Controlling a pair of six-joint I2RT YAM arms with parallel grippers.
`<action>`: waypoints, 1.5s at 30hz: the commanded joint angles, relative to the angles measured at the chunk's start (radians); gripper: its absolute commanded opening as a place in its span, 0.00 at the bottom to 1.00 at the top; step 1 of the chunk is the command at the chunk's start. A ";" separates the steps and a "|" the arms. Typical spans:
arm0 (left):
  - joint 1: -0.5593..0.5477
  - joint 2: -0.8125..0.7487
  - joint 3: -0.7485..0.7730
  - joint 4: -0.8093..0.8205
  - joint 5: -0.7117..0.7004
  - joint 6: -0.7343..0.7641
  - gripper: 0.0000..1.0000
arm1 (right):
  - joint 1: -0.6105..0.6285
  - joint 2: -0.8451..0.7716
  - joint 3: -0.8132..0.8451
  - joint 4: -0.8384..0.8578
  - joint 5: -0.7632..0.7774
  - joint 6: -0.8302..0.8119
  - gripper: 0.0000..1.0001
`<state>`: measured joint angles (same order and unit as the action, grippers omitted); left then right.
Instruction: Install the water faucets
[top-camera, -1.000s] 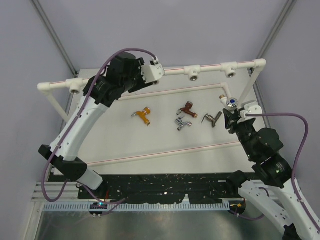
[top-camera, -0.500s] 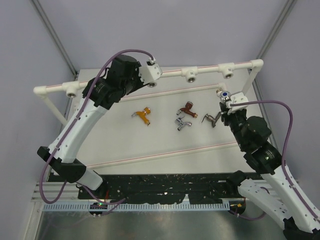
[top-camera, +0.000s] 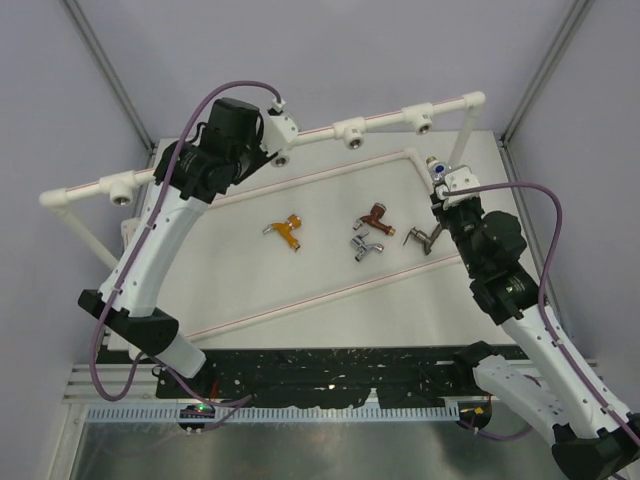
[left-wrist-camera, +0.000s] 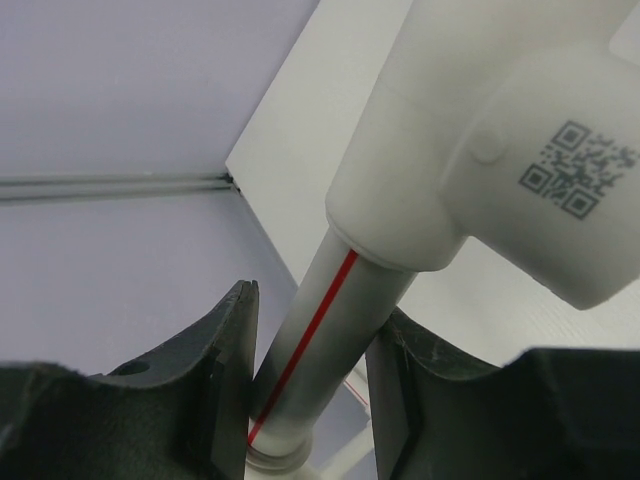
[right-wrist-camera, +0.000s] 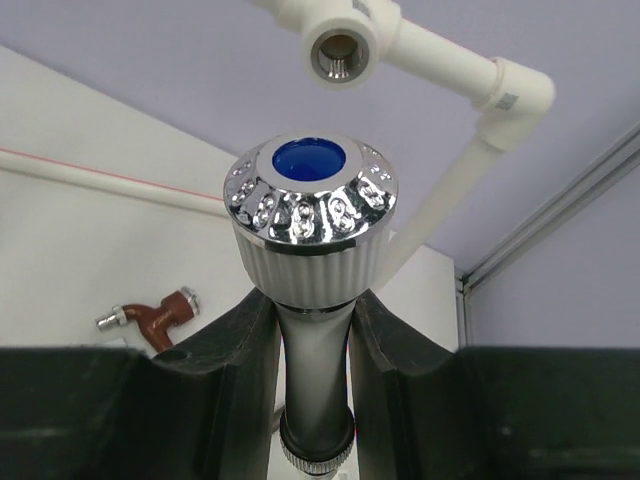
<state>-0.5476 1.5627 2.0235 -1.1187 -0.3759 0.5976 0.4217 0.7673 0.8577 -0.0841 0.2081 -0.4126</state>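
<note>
A: What sort of room is it?
B: Plain pale lilac-grey walls (top-camera: 330, 50), with a thin grey metal post (top-camera: 104, 65) slanting up at each far corner.
A: Any furniture?
B: One white table (top-camera: 300, 275). Along its near edge runs a white slotted strip (top-camera: 330, 412), then a dull metal sheet (top-camera: 330, 455). The light is soft and even, and the shadows are faint.

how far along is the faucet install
Done: nothing yet; the visible tee sockets on the pipe frame look empty. In hand: the left claw grips the frame, the right claw holds a blue-capped faucet. Left: that one, plus the orange faucet, copper-brown faucet, chrome faucet and dark faucet lying on the table.
</note>
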 joint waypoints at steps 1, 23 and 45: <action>0.044 0.022 0.046 -0.033 -0.159 -0.243 0.22 | -0.020 -0.028 -0.110 0.419 -0.038 -0.083 0.05; 0.052 0.011 -0.085 0.020 -0.018 -0.292 0.26 | -0.078 0.184 -0.157 0.773 -0.276 -0.390 0.05; 0.080 0.100 0.112 -0.136 0.175 -0.292 0.26 | -0.212 0.314 -0.100 0.937 -0.432 -0.253 0.05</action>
<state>-0.4816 1.6192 2.1227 -1.1919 -0.2901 0.5262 0.2176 1.0882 0.6876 0.7712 -0.1608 -0.7033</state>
